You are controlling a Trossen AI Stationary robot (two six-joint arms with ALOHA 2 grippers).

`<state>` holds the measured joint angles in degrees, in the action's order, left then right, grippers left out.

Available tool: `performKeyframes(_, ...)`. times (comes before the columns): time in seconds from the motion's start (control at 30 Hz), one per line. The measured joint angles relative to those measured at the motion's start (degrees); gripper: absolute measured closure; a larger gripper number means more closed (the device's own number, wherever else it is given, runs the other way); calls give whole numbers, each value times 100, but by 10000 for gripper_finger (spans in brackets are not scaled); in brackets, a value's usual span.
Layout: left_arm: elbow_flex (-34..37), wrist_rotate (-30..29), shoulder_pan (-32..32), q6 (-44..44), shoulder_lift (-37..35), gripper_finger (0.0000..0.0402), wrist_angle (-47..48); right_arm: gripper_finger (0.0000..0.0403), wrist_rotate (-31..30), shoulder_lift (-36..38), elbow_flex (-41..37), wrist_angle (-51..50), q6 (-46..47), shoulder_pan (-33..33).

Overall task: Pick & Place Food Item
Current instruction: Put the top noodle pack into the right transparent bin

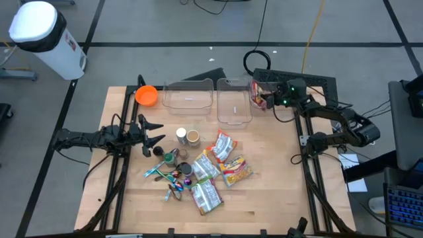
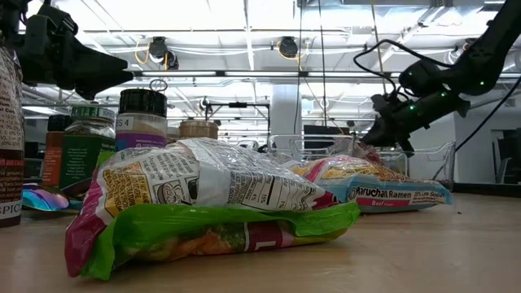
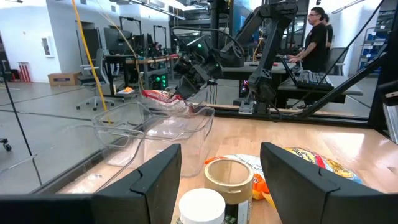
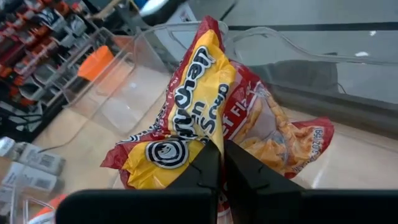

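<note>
Mid-transfer, by the look of it: right gripper (image 4: pixel 221 163) pinched tight on a ramen packet (image 4: pixel 205 118), yellow and red, gripped by its crimped edge and hanging off the fingertips. Seen from above, held at the far right edge of the table, at the right-hand rim of the right clear bin (image 1: pixel 234 100), packet (image 1: pixel 263 98) apparently still outside or just over the wall — hard to tell which. Second clear bin (image 1: pixel 189 96) just beside it to the left, orange bowl (image 1: pixel 147 96) further left.

Left gripper (image 1: pixel 153 132) spread, holding nothing, hovering at the left side near the spice jars (image 1: pixel 187 137). Remaining ramen packets (image 1: pixel 225 158) scattered mid-table, untouched.

Step in hand, as judged: carry phase, placement not yet done. Next move likely calls for shifting the packet leftward over the bin's interior, lowering clear of the rim, then parting the fingers. Risk: floppy wrapper snagging on the bin wall or draping over it.
</note>
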<state>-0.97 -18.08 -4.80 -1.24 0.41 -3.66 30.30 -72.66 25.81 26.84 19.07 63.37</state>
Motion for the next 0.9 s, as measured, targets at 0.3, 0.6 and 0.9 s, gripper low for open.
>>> performKeyframes(0.3,0,0,0,-2,2,174,0,401,10,0,-59,630,381,-6)
performKeyframes(0.6,0,0,-1,-1,1,174,1,400,-21,0,-59,592,488,-126)
performKeyframes(0.9,0,0,-1,-2,2,174,2,309,-60,0,-59,593,35,-423)
